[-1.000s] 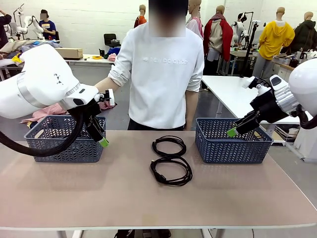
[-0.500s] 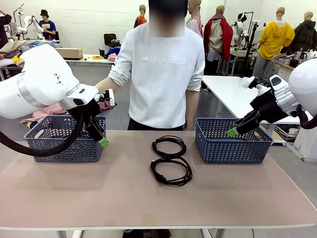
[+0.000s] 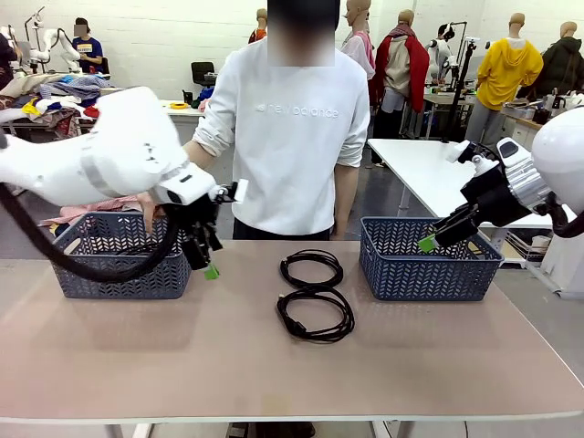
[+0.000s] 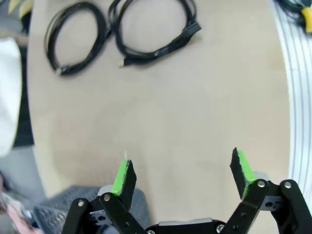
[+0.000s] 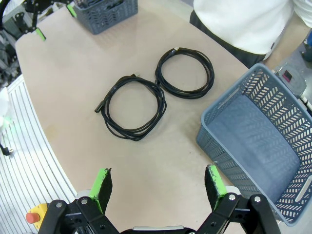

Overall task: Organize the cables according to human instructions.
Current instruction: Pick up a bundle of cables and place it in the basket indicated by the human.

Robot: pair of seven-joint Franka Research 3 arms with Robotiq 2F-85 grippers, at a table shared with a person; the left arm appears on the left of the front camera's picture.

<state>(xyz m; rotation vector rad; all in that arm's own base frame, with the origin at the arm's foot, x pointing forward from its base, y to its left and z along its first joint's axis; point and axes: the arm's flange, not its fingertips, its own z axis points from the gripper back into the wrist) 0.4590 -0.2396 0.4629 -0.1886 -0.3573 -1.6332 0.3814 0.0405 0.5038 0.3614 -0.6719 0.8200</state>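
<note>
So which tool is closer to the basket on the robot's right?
Right. The right tool hangs open by that basket's edge; the left tool is across the table by the other basket, with the two cables lying between them.

Black cables — blue herringbone baskets, beige table.

Two thin black cables in flat round coils mid-bench, far coil touching near coil.
</note>
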